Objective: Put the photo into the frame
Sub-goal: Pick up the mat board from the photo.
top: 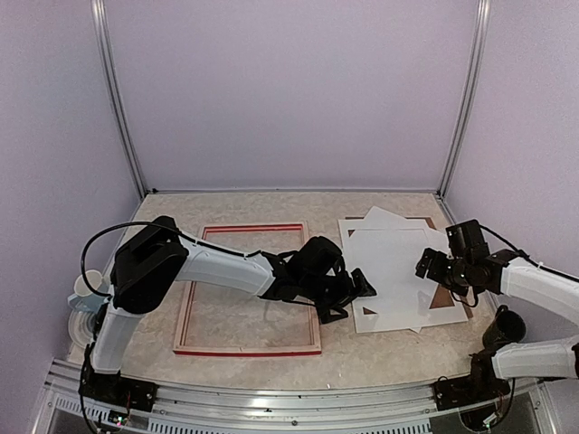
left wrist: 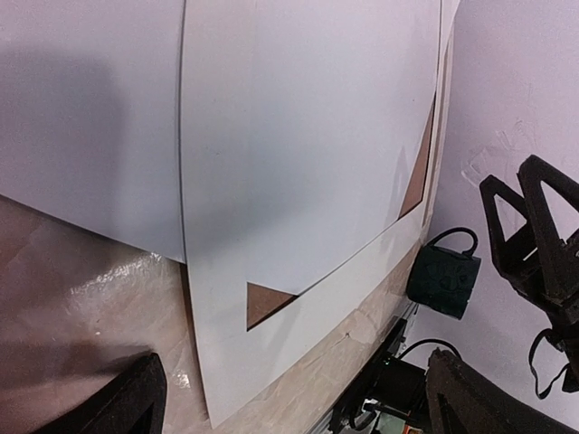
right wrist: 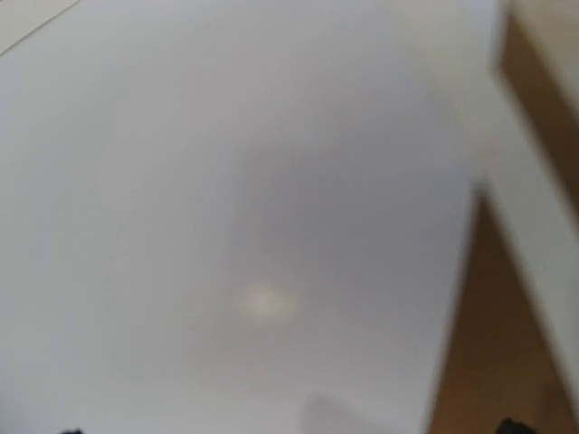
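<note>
The frame (top: 249,228) lies flat left of centre, its red edges showing. A pile of white sheets lies to its right. The photo (top: 398,271), white side up, covers most of the window of the white mat (top: 384,318); brown backing (top: 443,297) shows at the corners. In the left wrist view the photo (left wrist: 298,136) sits under the mat (left wrist: 298,344). My left gripper (top: 348,294) is open and empty at the pile's left edge. My right gripper (top: 432,267) hangs over the pile's right side, with the photo (right wrist: 253,226) blurred below it and its fingertips wide apart.
A dark mug (top: 508,324) stands at the near right by the right arm; it also shows in the left wrist view (left wrist: 443,271). A white cup (top: 86,287) sits at the left edge. Another white sheet (top: 384,221) pokes out behind the pile.
</note>
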Tool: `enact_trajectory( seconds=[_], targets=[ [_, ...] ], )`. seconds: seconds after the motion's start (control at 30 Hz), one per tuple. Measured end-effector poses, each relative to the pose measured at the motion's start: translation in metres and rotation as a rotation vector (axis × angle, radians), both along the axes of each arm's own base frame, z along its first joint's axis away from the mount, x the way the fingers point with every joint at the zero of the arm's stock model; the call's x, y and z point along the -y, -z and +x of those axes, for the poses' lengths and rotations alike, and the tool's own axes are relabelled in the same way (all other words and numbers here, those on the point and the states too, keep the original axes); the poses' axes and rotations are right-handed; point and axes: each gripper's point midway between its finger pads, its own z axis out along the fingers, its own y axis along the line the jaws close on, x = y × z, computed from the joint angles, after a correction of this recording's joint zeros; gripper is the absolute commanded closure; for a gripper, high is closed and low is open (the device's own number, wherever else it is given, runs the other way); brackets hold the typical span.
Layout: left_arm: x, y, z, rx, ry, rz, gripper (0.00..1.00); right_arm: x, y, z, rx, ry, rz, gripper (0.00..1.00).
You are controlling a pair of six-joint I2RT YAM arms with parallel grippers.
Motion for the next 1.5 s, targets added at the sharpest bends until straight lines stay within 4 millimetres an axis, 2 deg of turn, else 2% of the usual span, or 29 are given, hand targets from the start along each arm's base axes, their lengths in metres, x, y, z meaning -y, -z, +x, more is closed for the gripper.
enact_trajectory(
  seconds=[0.2, 0.3, 0.5, 0.77, 1.17, 1.5],
  targets=[
    [0.002, 0.0, 0.0, 0.0, 0.004, -0.012, 0.01, 0.041, 0.006, 0.006, -0.021, 0.133, -0.022, 0.01],
    [0.003, -0.001, -0.001, 0.0, 0.008, -0.018, 0.01, 0.055, 0.01, 0.007, -0.034, 0.17, -0.04, 0.01],
    [0.004, 0.0, -0.002, 0.0, 0.019, -0.04, 0.01, 0.069, 0.016, 0.013, -0.064, 0.205, -0.083, 0.01],
    [0.005, -0.001, -0.002, 0.004, 0.027, -0.062, 0.01, 0.076, 0.045, 0.017, -0.141, 0.215, -0.118, 0.01],
    [0.004, -0.001, -0.001, 0.005, 0.029, -0.073, 0.01, 0.07, 0.07, 0.019, -0.171, 0.176, -0.096, 0.01],
    [0.003, -0.001, 0.001, 0.003, 0.026, -0.074, 0.01, 0.07, 0.07, 0.024, -0.136, 0.167, -0.097, 0.01]
  ],
)
